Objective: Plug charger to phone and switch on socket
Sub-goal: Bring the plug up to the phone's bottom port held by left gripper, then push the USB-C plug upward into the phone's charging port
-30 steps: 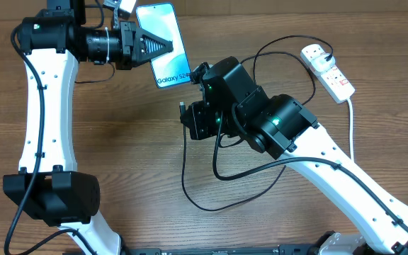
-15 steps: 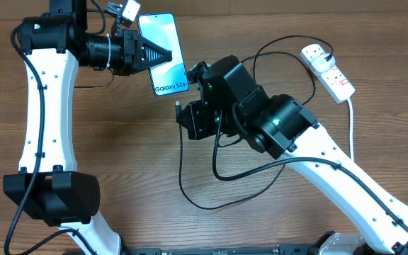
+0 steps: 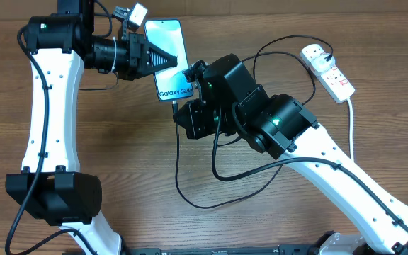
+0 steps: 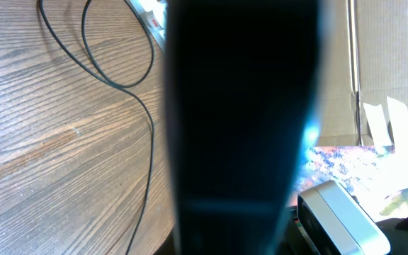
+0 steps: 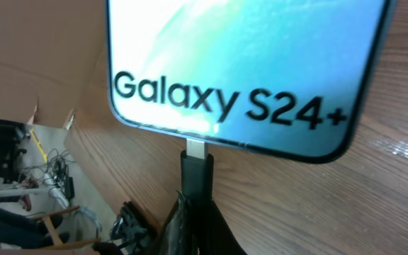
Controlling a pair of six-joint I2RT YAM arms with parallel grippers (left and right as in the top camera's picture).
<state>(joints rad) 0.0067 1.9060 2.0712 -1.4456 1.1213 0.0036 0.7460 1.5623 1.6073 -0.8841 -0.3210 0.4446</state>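
Note:
My left gripper [image 3: 163, 58] is shut on the phone [image 3: 170, 51], a slim handset with a light blue screen reading "Galaxy S24+", held above the table at the back centre. In the left wrist view the phone [image 4: 239, 120] is a dark blur filling the middle. My right gripper [image 3: 180, 108] is shut on the connector tip [image 5: 196, 170] of the charger, a thin black cable [image 3: 190, 191]. In the right wrist view the metal tip touches the bottom edge of the phone [image 5: 246, 64]. The socket [image 3: 328, 69], a white power strip with red switches, lies at the back right with a plug in it.
The black cable loops over the wooden table in front of the right arm and runs back to the socket. A thick white cord [image 3: 351, 124] leaves the socket toward the front right. Cardboard walls [image 4: 395, 57] stand at the table's far edge.
My left gripper has carried the phone right and down toward the right gripper. The right gripper has shifted slightly left, and the connector tip now meets the phone's bottom edge.

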